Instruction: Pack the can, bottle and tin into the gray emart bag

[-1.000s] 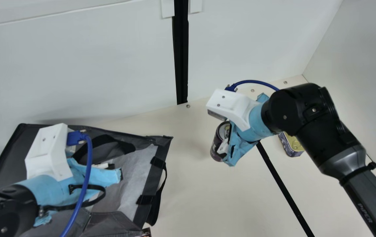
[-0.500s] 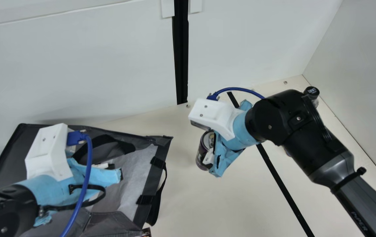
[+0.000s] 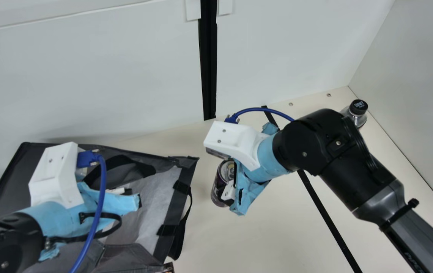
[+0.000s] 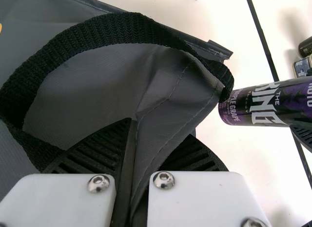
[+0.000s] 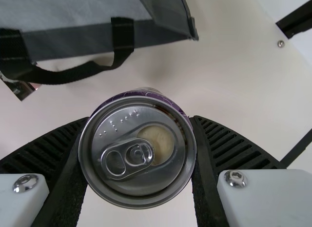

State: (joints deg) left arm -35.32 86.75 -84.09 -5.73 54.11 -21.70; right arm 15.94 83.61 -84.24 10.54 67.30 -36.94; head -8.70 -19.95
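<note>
At the main view's lower left, my left gripper [image 3: 125, 201] pinches the gray emart bag's [image 3: 172, 212] fabric. Near centre, my right gripper [image 3: 224, 189] clasps the can [image 3: 217, 185]. Upper right, the bottle [image 3: 356, 114]; the tin [image 4: 301, 67] sits at the left wrist view's right edge.

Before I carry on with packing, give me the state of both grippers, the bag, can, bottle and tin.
Left gripper: shut on the bag's fabric.
Right gripper: shut on the can.
Gray bag: mouth open.
Can: held, pull tab in place.
Bottle: capped, on the table.
Tin: on the table, lid state can't be told.
</note>
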